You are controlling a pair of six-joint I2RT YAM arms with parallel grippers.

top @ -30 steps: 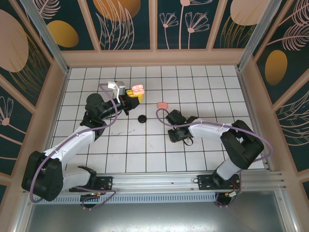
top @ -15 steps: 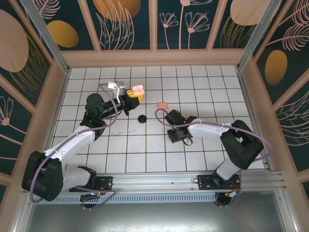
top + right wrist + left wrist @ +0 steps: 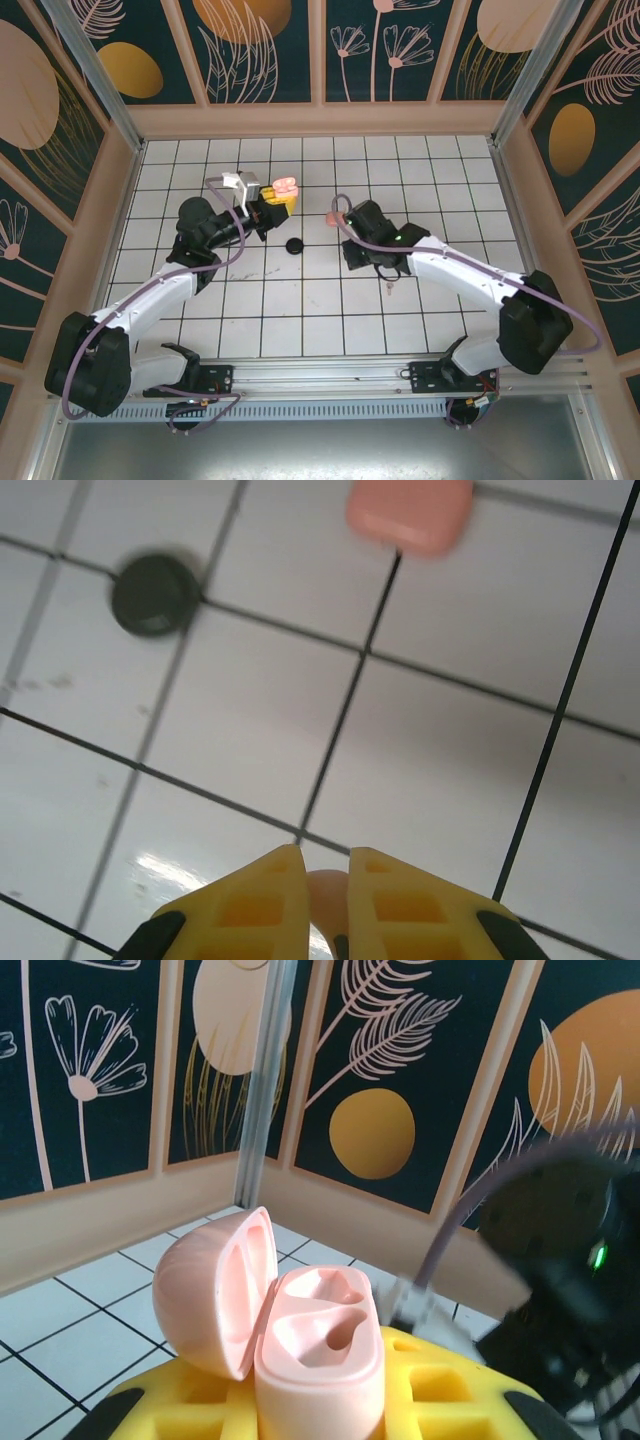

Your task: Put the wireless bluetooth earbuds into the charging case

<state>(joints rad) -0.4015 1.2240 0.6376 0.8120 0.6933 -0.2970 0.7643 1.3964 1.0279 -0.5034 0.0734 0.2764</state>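
As a pink earbud [image 3: 326, 900] is pinched in the right gripper [image 3: 325, 868], bottom centre, it could be jammed askew in the open case [image 3: 320, 1345] clamped by the left gripper [image 3: 320, 1405].

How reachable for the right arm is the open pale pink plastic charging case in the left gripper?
Likely yes: the case sits in the left gripper, lid open, sockets bare. The right gripper, shut on a pale pink earbud, is near, nothing tall between.

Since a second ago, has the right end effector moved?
Yes. In the top view the right end effector, shut on a pink earbud, has shifted away from the near edge toward the closed pink case, which stayed put.
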